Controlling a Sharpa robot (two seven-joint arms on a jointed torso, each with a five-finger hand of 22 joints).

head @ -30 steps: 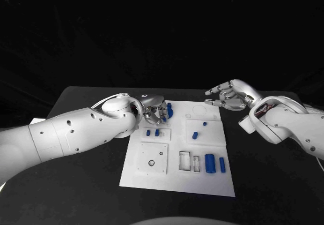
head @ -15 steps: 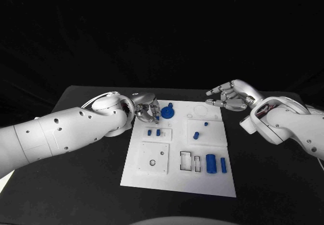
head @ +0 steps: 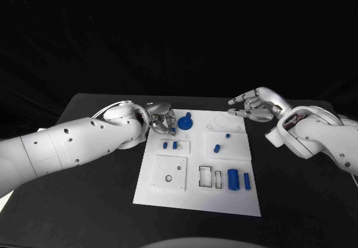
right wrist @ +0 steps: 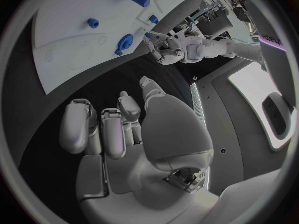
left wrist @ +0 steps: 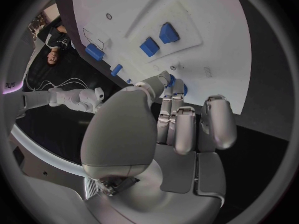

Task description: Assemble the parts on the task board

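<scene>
Left hand [head: 163, 120] hovering at the far-left corner of the task board [head: 195, 199], fingers curled loosely inward with a small blue part between them; in the left wrist view [left wrist: 181, 127] fingertips hanging just above the board's edge. Just beside those fingers, on the board, a blue gear-like disc [head: 185, 123] with a small knob on top, apart from the fingertips. Nearer the robot, two small blue blocks [head: 169, 145] seated side by side in a raised white square plate. Further right, a short blue peg [head: 226, 137] and a stubby blue cylinder [head: 215, 149] on another raised plate. Along the board's near half, a white plate with a round hole [head: 167, 179], two rectangular slots [head: 209, 177], then a thick blue cylinder [head: 232, 180] and a thin blue bar [head: 246, 181] lying parallel.

Compared with a second ago: left hand drawn back toward the board's left edge, off the disc, now fully uncovered and lying flatter; right hand unchanged.

Right hand [head: 252, 105] raised past the board's far-right corner, well apart from every part, fingers bent inward on nothing; same curl in the right wrist view [right wrist: 118, 129]. Board matte white, parts smooth blue plastic, hands brushed silver, table [head: 89, 217] black.
</scene>
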